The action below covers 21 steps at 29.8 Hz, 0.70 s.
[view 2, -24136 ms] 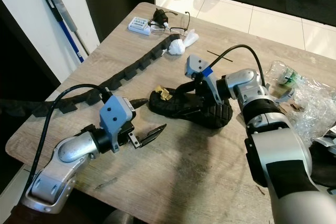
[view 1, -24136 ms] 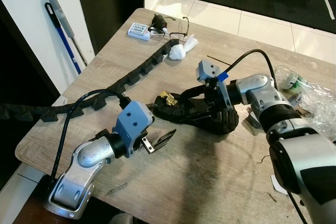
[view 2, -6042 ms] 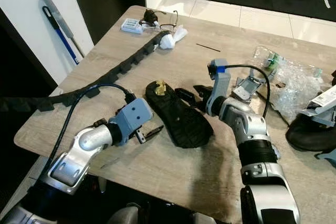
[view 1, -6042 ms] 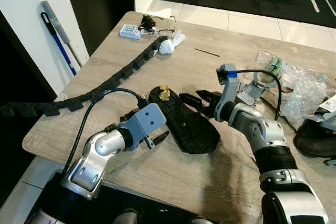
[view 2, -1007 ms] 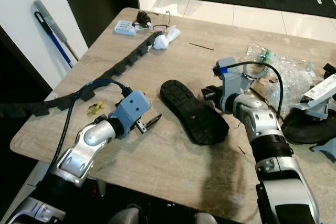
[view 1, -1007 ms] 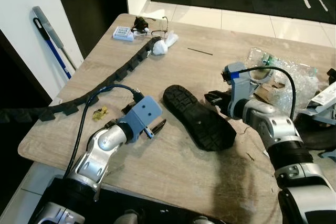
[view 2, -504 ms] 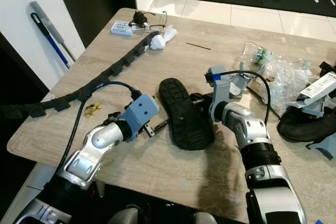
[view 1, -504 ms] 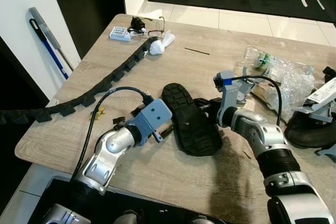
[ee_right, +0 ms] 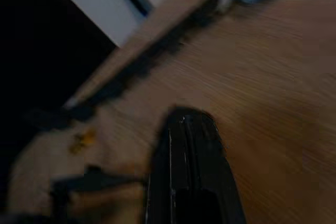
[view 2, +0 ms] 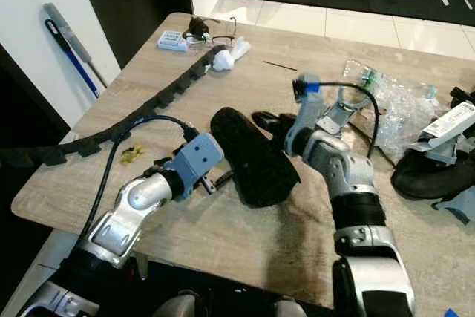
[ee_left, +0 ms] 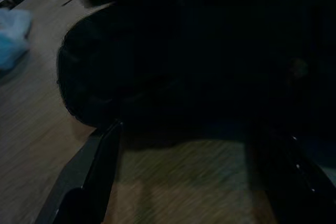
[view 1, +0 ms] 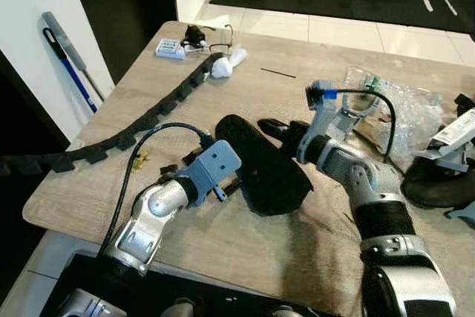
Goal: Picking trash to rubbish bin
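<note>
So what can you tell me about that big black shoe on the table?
The shoe looks like black rubber, long and rounded at its ends. It lies slantwise mid-table, one side tipped up off the wood. The right gripper is at its far edge, closed and empty. The left gripper, fingers open, sits against its near side.

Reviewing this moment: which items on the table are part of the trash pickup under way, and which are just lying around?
In the job:
black shoe sole, next to the right gripper
left gripper, open beside the sole

Lying about:
black cable chain
white wad
crumpled clear plastic
small yellow scrap
glasses
</note>
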{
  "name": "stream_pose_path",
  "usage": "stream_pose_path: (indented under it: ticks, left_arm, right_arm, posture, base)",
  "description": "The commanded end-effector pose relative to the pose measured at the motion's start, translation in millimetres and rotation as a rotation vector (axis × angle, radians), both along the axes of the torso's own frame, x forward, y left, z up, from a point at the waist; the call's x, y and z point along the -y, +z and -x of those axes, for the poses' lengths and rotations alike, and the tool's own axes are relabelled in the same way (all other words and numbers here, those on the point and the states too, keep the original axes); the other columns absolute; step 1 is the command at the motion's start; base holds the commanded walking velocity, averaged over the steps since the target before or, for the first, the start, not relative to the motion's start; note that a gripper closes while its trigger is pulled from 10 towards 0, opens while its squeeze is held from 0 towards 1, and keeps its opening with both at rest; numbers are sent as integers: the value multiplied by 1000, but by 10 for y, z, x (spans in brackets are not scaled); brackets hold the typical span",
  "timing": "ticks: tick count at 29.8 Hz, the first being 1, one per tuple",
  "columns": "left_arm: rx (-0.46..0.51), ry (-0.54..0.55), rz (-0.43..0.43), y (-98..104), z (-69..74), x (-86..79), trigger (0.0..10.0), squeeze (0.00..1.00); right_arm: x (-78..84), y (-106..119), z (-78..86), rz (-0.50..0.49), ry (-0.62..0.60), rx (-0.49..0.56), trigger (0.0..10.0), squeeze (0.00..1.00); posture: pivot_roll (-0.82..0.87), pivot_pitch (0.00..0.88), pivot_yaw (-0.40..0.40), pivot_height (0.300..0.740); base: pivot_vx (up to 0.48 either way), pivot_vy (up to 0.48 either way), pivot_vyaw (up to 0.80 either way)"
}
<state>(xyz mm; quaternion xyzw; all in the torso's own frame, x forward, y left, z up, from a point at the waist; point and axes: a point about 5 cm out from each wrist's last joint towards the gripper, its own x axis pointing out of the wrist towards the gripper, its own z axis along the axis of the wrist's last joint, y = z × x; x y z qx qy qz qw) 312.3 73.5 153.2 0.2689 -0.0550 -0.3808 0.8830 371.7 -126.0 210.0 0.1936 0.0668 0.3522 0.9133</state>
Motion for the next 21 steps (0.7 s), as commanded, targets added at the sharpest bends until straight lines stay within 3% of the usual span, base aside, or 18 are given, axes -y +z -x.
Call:
stream_pose_path:
  ticks: [1,8,14,16,18,20,21]
  left_arm:
    - [-3,-66,3,-13,77,143,10000,0]
    - [0,-116,54,35,145,296,10000,0]
    - [4,-88,44,35,112,222,10000,0]
    - [13,-42,24,31,58,108,10000,0]
    - [21,15,-2,33,-14,-55,10000,0]
    - [20,21,-4,34,-21,-73,10000,0]
    - [25,39,-10,40,-43,-122,10000,0]
  right_arm:
    - [-81,26,17,-23,24,-7,0,0]
    - [-271,20,42,-58,66,-4,0,0]
    - [-296,18,45,-64,72,-8,0,0]
    - [-211,76,15,-66,45,9,0,0]
    - [8,165,-52,-24,-30,55,314,0]
    - [40,173,-60,-12,-42,62,314,0]
    - [128,183,-78,44,-74,86,196,0]
  posture:
    - [74,187,34,740]
    - [75,189,35,740]
    - [80,192,32,740]
    - [80,192,32,740]
    - [79,197,31,740]
    - [78,199,30,740]
    - [77,200,30,740]
  base:
    - [0,0,0]
    - [0,0,0]
    - [0,0,0]
    - [0,0,0]
    - [0,0,0]
    - [0,0,0]
    - [0,0,0]
